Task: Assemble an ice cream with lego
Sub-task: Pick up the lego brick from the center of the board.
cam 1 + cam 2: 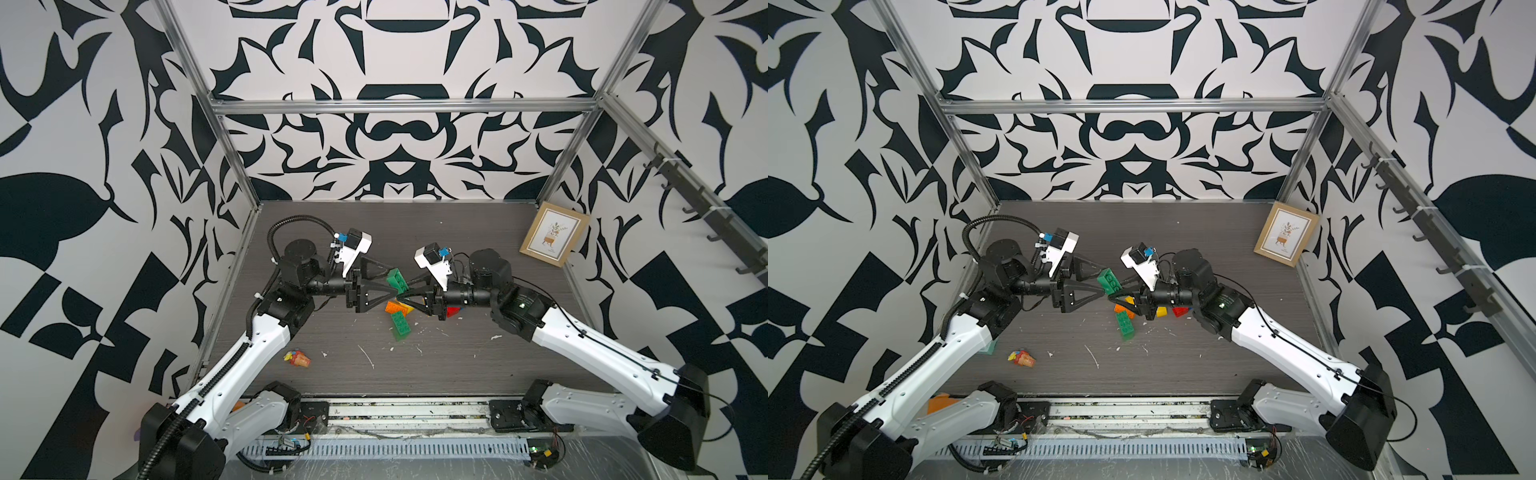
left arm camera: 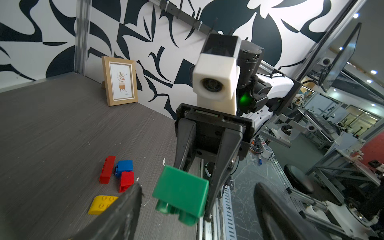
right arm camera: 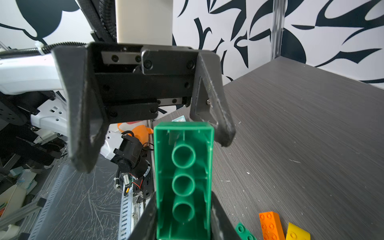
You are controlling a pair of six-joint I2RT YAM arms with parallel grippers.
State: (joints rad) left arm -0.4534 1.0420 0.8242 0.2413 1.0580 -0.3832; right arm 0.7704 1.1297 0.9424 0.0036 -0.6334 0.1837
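**Both top views:** I see the long green studded plastic brick held in mid-air between the two arms, clear of the dark wood-grain worktop. The right pincer is clamped on one end of it. The left pincer stands spread about the other end. Beneath lie loose bricks, among them an orange studded brick and a second green brick. A small multicoloured cone toy sits well apart. **Left wrist view:** the held brick hangs between my left fingers with a gap on each side, so nothing is gripped there. A blue brick and a yellow sloped brick rest on the worktop beyond. **Right wrist view:** the brick's hollow underside faces the camera. Its near end is pinched by the right pincer, and its far end lies between the left jaws, close to one of them. **Judgement:** the step in hand appears to be a hand-over. To do it well I would centre the left jaws on the brick's long flat sides and close them squarely. I would release the right only once the left hold looks firm, lest the brick twist or drop.
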